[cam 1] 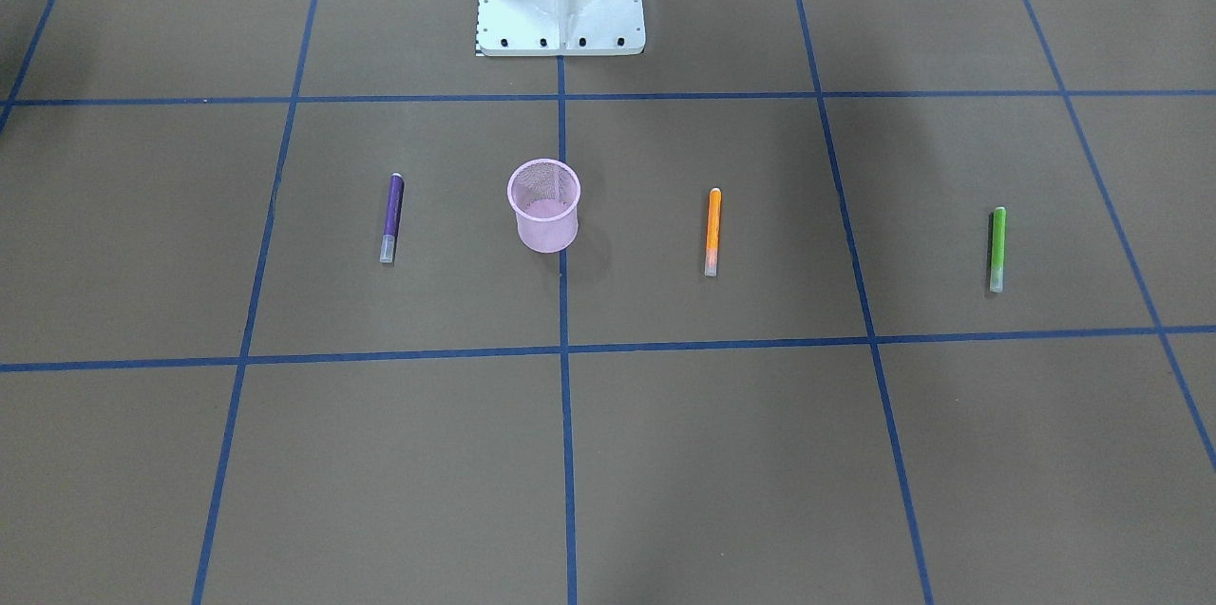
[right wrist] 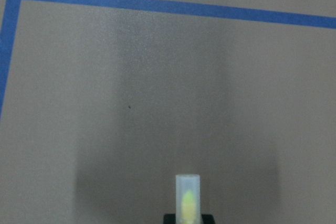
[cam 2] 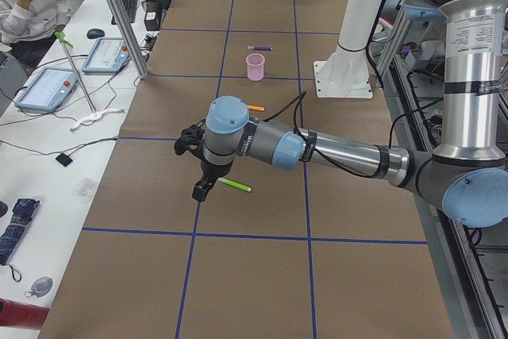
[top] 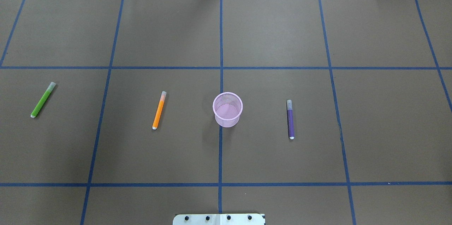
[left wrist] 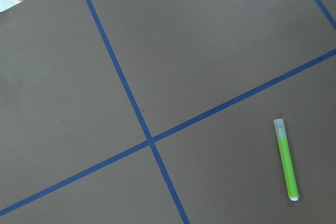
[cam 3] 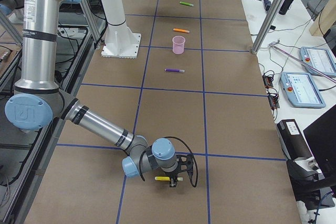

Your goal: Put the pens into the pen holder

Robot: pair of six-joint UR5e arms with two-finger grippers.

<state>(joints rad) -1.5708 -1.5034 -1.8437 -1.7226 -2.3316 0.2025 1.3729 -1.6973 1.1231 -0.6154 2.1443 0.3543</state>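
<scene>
Pen holder [top: 227, 109] stood at tabletop [top: 282, 23] ctr; green pen [top: 43, 100] lay far at its 9 o'clock. L end effector [cam 2: 202, 190] hovered nearby, grip open. Risk: off-ctr pinch could roll pen away.

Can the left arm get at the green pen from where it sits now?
Probably yes. The left gripper hangs close beside the green pen, which lies flat on bare table with nothing on or around it. The jaws are open.
</scene>
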